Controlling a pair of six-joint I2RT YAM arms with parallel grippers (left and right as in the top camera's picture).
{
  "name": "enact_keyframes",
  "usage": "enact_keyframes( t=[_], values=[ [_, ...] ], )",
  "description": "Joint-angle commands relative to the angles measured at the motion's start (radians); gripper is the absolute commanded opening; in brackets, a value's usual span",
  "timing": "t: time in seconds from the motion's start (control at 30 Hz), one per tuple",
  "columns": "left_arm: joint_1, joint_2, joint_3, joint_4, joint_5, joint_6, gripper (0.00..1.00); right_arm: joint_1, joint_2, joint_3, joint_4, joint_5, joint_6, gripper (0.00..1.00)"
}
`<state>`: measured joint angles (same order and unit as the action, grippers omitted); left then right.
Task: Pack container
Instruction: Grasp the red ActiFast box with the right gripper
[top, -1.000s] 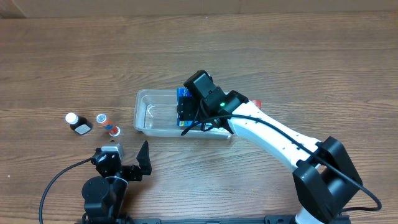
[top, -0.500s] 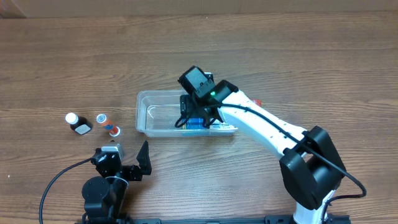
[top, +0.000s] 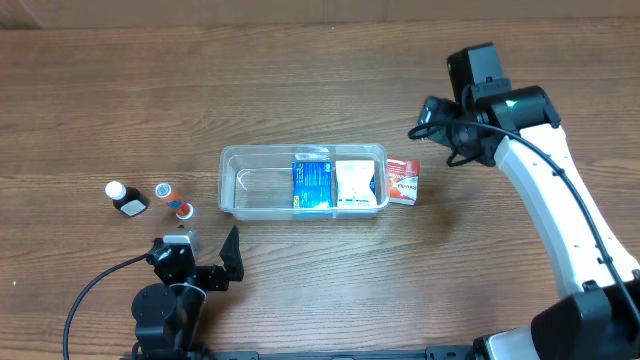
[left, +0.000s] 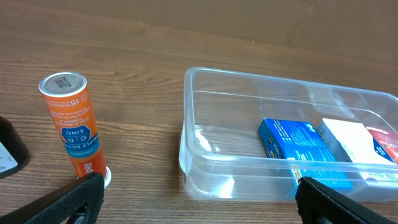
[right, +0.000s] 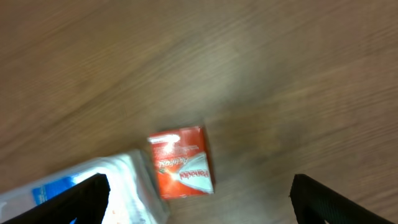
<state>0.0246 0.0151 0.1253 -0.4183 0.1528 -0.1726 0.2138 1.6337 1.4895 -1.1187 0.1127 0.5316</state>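
Observation:
The clear plastic container (top: 250, 185) sits mid-table; it also shows in the left wrist view (left: 236, 143). Inside lie a blue box (top: 312, 184) and a white box (top: 353, 185); both show in the left wrist view, blue box (left: 298, 144) and white box (left: 351, 140). A red box (top: 402, 181) lies on the table touching the container's right end, also in the right wrist view (right: 180, 162). My right gripper (top: 432, 128) is open and empty, raised up and to the right of the red box. My left gripper (top: 228, 262) is open and empty, below the container's left end.
An orange zinc tube (left: 73, 124) stands left of the container. A small bottle and the tube stand at the left of the table. The left arm's cable (top: 95, 290) trails near the front edge.
My right gripper has let go of the blue box in the container and swung up and right, away from it. The left arm has not moved.

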Motion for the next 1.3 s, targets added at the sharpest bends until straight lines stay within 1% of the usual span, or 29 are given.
enact_keyframes(
  t=[0.0, 0.13, 0.2, 0.3, 0.43, 0.47, 0.5, 0.57, 0.67, 0.77, 0.87, 0.97, 1.07, 1.17, 1.27],
  values=[
    [-0.006, -0.009, -0.005, 0.006, -0.006, 0.013, 1.00, 0.000, 0.027, -0.140, 0.079, -0.100, -0.016, 0.87],
    [-0.006, -0.009, -0.005, 0.006, -0.006, 0.012, 1.00, 0.037, 0.033, -0.281, 0.222, -0.169, -0.008, 0.86],
    [-0.006, -0.009, -0.005, 0.006, -0.006, 0.013, 1.00, 0.054, 0.033, -0.292, 0.244, -0.178, -0.012, 0.86],
    [-0.006, -0.009, -0.005, 0.006, -0.006, 0.013, 1.00, 0.114, 0.033, -0.292, 0.270, -0.253, -0.065, 0.86],
    [-0.006, -0.009, -0.005, 0.006, -0.006, 0.013, 1.00, 0.166, 0.033, -0.292, 0.296, -0.227, -0.062, 0.87],
    [-0.006, -0.009, -0.005, 0.006, -0.006, 0.013, 1.00, 0.164, 0.033, -0.291, 0.280, -0.145, -0.034, 0.87],
    [-0.006, -0.009, -0.005, 0.006, -0.006, 0.013, 1.00, 0.153, 0.033, -0.291, 0.266, -0.104, -0.020, 0.87],
    [-0.006, -0.009, -0.005, 0.006, -0.006, 0.013, 1.00, 0.097, 0.033, -0.291, 0.238, -0.050, -0.016, 0.93],
    [-0.006, -0.009, -0.005, 0.006, -0.006, 0.012, 1.00, 0.049, 0.040, -0.292, 0.237, -0.057, -0.062, 0.99],
    [-0.006, -0.009, -0.005, 0.006, -0.006, 0.013, 1.00, 0.042, 0.091, -0.292, 0.266, -0.153, -0.168, 1.00],
    [-0.006, -0.009, -0.005, 0.006, -0.006, 0.013, 1.00, 0.076, 0.163, -0.292, 0.296, -0.153, -0.220, 1.00],
    [-0.006, -0.009, -0.005, 0.006, -0.006, 0.013, 1.00, 0.107, 0.203, -0.292, 0.322, -0.147, -0.219, 1.00],
    [-0.006, -0.009, -0.005, 0.006, -0.006, 0.013, 1.00, 0.105, 0.225, -0.292, 0.314, -0.114, -0.174, 1.00],
    [-0.006, -0.009, -0.005, 0.006, -0.006, 0.012, 1.00, 0.105, 0.249, -0.292, 0.322, -0.114, -0.172, 0.98],
    [-0.006, -0.009, -0.005, 0.006, -0.006, 0.013, 1.00, 0.105, 0.279, -0.292, 0.325, -0.114, -0.140, 0.86]
  ],
)
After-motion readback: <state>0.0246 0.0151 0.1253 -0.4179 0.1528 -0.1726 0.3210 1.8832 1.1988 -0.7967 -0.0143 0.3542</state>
